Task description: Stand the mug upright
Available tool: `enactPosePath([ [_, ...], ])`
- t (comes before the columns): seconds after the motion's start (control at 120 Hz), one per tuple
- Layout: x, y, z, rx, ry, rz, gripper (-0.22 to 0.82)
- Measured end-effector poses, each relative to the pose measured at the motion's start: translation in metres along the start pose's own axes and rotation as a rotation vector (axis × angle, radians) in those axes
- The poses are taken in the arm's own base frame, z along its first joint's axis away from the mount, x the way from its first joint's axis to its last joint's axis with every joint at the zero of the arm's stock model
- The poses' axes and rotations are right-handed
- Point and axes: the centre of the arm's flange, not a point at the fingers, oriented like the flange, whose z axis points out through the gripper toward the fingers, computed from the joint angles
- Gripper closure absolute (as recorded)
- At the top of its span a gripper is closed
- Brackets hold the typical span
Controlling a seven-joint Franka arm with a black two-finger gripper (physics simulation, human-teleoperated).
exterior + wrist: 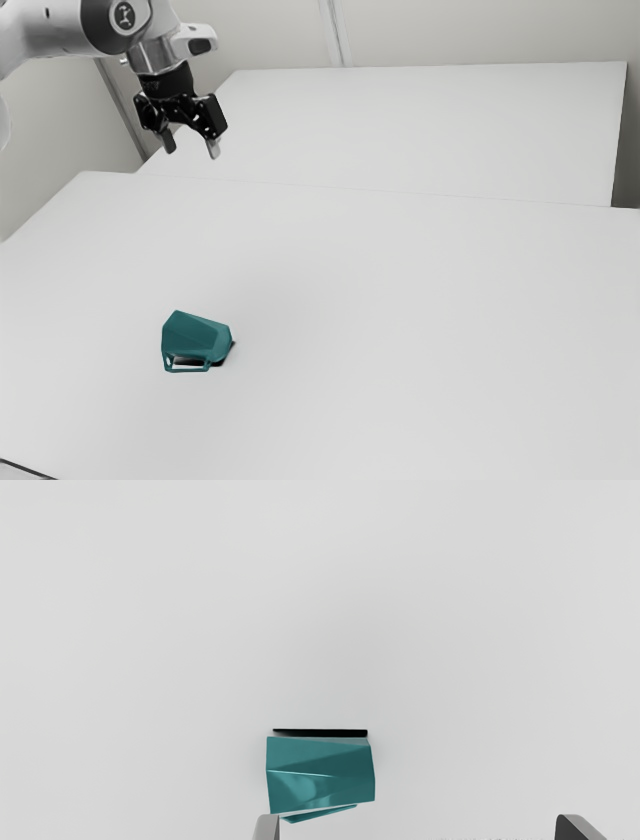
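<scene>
In the exterior view, the robot arm (60, 28), which is white with a black round mark, enters from the upper left and ends in the black hand (191, 150). The hand is raised well above the tabletop (420, 340), and its two fingers (213, 149) are spread, with nothing held between them. The mug (197, 335), which is teal and has flat, angled faces, is lying on its side on the tabletop, well apart from the hand. Its handle (188, 369) is at the side which is nearer to this camera, and a small dark shadow is next to the mug at the exterior view's right. The tabletop is smooth and almost white; behind it there is a pale wall (470, 30) with a narrow vertical strip. A thin dark line (25, 469) crosses the corner at the lower left. In the wrist view, the two fingertips stand wide from each other, and the mug is below them, lying on the pale surface. It is seen nearer to one finger than to the other, and neither of them is pinching it. The handle is along the side of the mug towards the fingers, while a narrow black strip (320, 733) is just beside the opposite side. The faces of the mug are glossy, with a soft bright reflection on one of them.
</scene>
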Motion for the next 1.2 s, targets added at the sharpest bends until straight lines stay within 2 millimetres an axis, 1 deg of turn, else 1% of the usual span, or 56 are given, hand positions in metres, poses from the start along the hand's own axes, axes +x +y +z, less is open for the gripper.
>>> enactPosePath([
  [0.133, 0.001, -0.001, 0.002, -0.001, -0.005, 0.009, 0.0],
  [0.2, 0.004, -0.004, 0.008, -0.007, -0.016, 0.007, 0.0],
  [0.242, 0.004, -0.013, 0.013, -0.024, -0.025, -0.009, 0.0],
  [0.333, 0.002, -0.046, 0.023, -0.075, -0.043, -0.069, 0.0],
  [0.408, 0.001, -0.073, 0.039, -0.135, -0.072, -0.123, 0.0],
  [0.5, -0.005, -0.097, 0.062, -0.199, -0.112, -0.18, 0.0],
  [0.7, -0.022, -0.142, 0.105, -0.308, -0.179, -0.29, 0.0],
  [0.792, -0.032, -0.163, 0.132, -0.376, -0.213, -0.342, 0.0],
  [0.892, -0.04, -0.173, 0.159, -0.459, -0.239, -0.367, 0.0],
  [0.992, -0.053, -0.183, 0.189, -0.534, -0.267, -0.389, 0.0],
  [1.067, -0.059, -0.189, 0.206, -0.578, -0.276, -0.393, 0.0],
  [1.2, -0.073, -0.2, 0.247, -0.665, -0.284, -0.399, 0.0],
])
